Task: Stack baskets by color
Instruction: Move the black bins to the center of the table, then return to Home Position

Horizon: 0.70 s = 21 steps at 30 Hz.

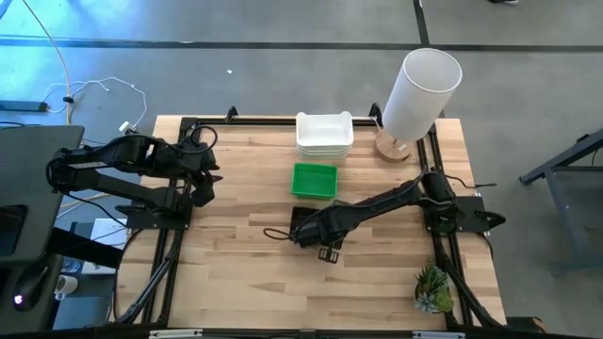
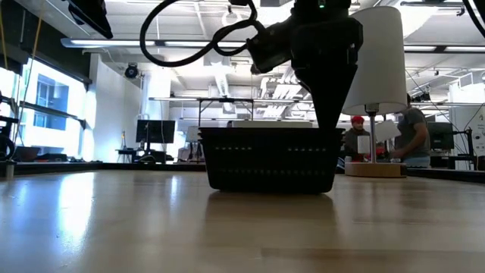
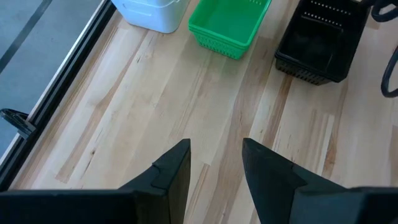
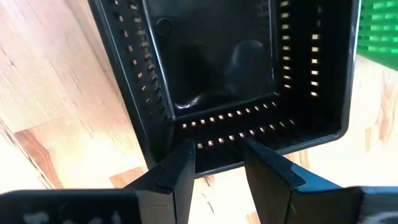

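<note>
Showing slotted black mesh basket (image 4: 217,81), glossy rectangular, on pale woodgrain table (image 1: 236,273)

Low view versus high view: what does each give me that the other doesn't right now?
Only the low view: the black basket's slotted side resting flat on the table, and people in the room behind. Only the high view: the white baskets, the green basket, and the potted plant. Both: the right gripper at the black basket, and the white cylinder.
</note>
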Each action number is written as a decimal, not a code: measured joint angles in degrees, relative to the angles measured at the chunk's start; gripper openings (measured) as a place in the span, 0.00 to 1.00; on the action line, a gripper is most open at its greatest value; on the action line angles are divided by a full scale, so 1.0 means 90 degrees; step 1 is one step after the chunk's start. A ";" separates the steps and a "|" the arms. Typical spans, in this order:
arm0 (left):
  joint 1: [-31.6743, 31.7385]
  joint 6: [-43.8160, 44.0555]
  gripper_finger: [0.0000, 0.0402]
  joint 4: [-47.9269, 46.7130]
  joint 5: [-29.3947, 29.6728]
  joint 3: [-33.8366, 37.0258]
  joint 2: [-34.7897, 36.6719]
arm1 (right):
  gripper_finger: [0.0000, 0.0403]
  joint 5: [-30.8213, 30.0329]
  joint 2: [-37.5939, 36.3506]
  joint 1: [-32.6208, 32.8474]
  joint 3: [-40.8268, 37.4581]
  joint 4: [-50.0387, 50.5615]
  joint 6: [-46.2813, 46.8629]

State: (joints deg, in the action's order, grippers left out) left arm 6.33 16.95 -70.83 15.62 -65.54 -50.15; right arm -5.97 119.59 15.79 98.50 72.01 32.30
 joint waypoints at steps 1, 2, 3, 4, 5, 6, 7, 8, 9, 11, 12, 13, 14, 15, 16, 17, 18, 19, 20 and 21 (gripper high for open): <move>0.0001 0.0000 0.33 0.0000 0.0001 0.0000 0.0000 | 0.31 0.0005 0.0000 0.0000 0.0000 -0.0005 -0.0038; 0.0002 0.0000 0.33 0.0000 0.0000 0.0000 0.0000 | 0.31 0.0017 0.0000 0.0002 0.0000 -0.0018 -0.0083; 0.0002 -0.0002 0.33 0.0000 0.0000 0.0000 0.0000 | 0.31 0.0023 0.0000 0.0005 0.0000 -0.0030 -0.0117; 0.0000 -0.0002 0.33 0.0000 0.0000 0.0000 0.0001 | 0.31 0.0021 0.0000 0.0010 0.0000 -0.0030 -0.0137; -0.0001 0.0000 0.33 0.0000 -0.0006 0.0001 0.0002 | 0.31 0.0021 -0.0003 0.0012 0.0000 -0.0026 -0.0153; -0.0002 0.0000 0.33 0.0022 -0.0037 0.0021 0.0018 | 0.31 0.0021 -0.0016 0.0015 0.0000 -0.0021 -0.0166; -0.0003 0.0013 0.33 0.0054 -0.0068 0.0077 0.0062 | 0.31 0.0021 -0.0052 0.0015 0.0000 -0.0017 -0.0168; -0.0015 0.0065 0.33 0.0114 -0.0093 0.0166 0.0132 | 0.31 0.0017 -0.0109 0.0015 0.0000 -0.0008 -0.0174; -0.0040 0.0123 0.33 0.0251 -0.0121 0.0297 0.0231 | 0.31 0.0000 -0.0188 0.0015 0.0000 0.0011 -0.0207; -0.0139 0.0228 0.33 0.0670 -0.0241 0.0688 0.0487 | 0.31 -0.0144 -0.0368 0.0024 0.0000 0.0027 -0.0294; -0.0190 0.0258 0.33 0.0907 -0.0308 0.0915 0.0626 | 0.31 -0.0278 -0.0468 0.0031 0.0000 0.0036 -0.0314; -0.0237 0.0267 0.33 0.1174 -0.0407 0.1154 0.0761 | 0.31 -0.0456 -0.0574 0.0041 0.0000 0.0067 -0.0349; -0.0282 0.0270 0.33 0.1439 -0.0501 0.1378 0.0895 | 0.31 -0.0615 -0.0700 0.0045 0.0000 0.0102 -0.0375; -0.0320 0.0268 0.33 0.1694 -0.0576 0.1601 0.1029 | 0.31 -0.0774 -0.0829 0.0057 0.0000 0.0123 -0.0405; -0.0351 0.0267 0.33 0.1955 -0.0639 0.1819 0.1158 | 0.31 -0.0924 -0.0965 0.0072 0.0000 0.0123 -0.0421; -0.0385 0.0270 0.33 0.2211 -0.0708 0.2034 0.1285 | 0.31 -0.1133 -0.1105 0.0096 0.0000 0.0128 -0.0426; -0.0415 0.0276 0.33 0.2475 -0.0775 0.2240 0.1405 | 0.31 -0.1389 -0.1229 0.0126 0.0001 0.0129 -0.0427; -0.0451 0.0278 0.33 0.2769 -0.0831 0.2465 0.1523 | 0.31 -0.1632 -0.1354 0.0162 0.0002 0.0131 -0.0429; -0.0486 0.0272 0.33 0.3035 -0.0892 0.2670 0.1631 | 0.31 -0.1877 -0.1474 0.0198 0.0002 0.0162 -0.0429; -0.0523 0.0272 0.33 0.3265 -0.0925 0.2866 0.1735 | 0.31 -0.2088 -0.1590 0.0232 0.0002 0.0218 -0.0430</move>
State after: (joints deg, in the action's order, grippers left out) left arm 1.62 19.40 -41.45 7.29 -39.75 -34.53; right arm -24.77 105.28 17.88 98.52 73.97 28.43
